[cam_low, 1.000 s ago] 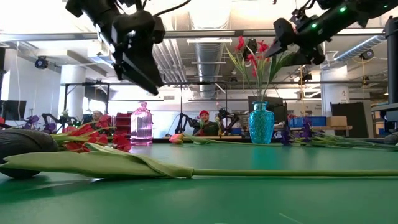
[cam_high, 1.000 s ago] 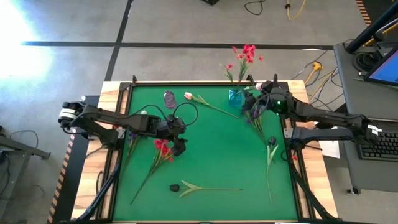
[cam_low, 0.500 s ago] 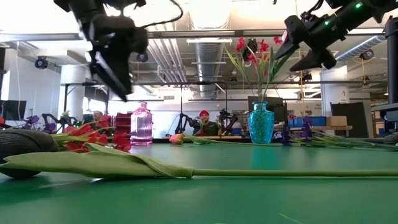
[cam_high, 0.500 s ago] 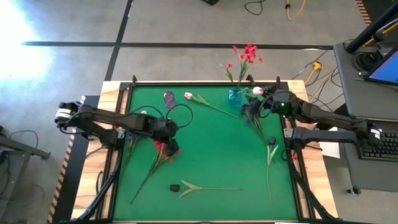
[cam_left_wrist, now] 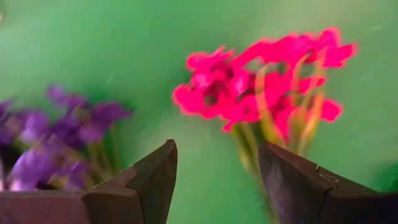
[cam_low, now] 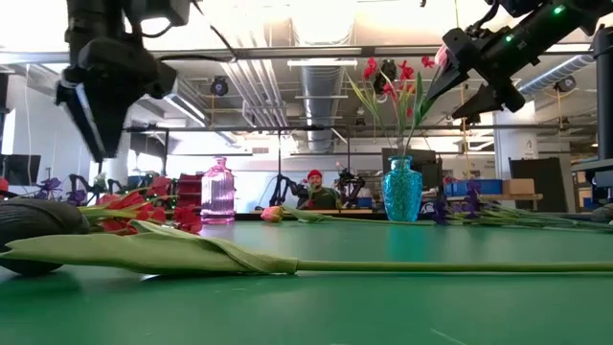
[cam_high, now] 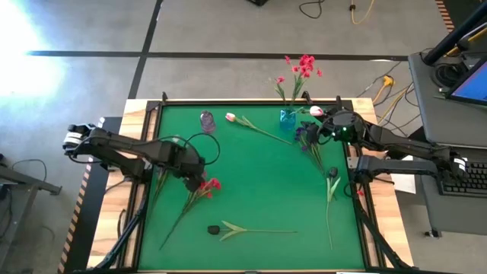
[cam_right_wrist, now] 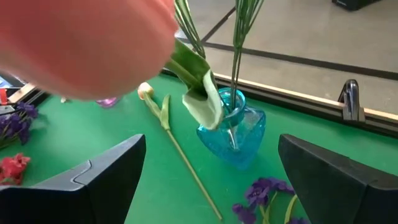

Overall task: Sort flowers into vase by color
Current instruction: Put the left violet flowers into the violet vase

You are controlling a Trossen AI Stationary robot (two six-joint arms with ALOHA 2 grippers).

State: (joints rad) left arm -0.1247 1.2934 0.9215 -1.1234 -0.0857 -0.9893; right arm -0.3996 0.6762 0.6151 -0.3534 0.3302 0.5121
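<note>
— While the left gripper (cam_high: 199,180) hangs over the red spray (cam_high: 207,185), does it have hold of anything?

— No. From where I stand its fingers (cam_left_wrist: 151,180) are parted, the red blooms showing in the gap between them and a purple spray (cam_left_wrist: 59,134) just beside. Nothing is pinched.

— And the right gripper (cam_high: 326,122)?

— Up beside the blue vase (cam_high: 288,118) at the far edge of the green table (cam_high: 259,183), jaws spread wide. A pale pink tulip (cam_high: 316,111) sits at its fingers, its stem leaning into the vase's mouth next to the red flowers (cam_high: 303,67) standing there. Whether the fingers press the tulip, I can't tell.

— The rest?

— Another pink tulip (cam_high: 230,117) lies left of the vase, purple flowers (cam_high: 306,137) just right of it, two dark tulips (cam_high: 214,228) lie nearer us.
</note>
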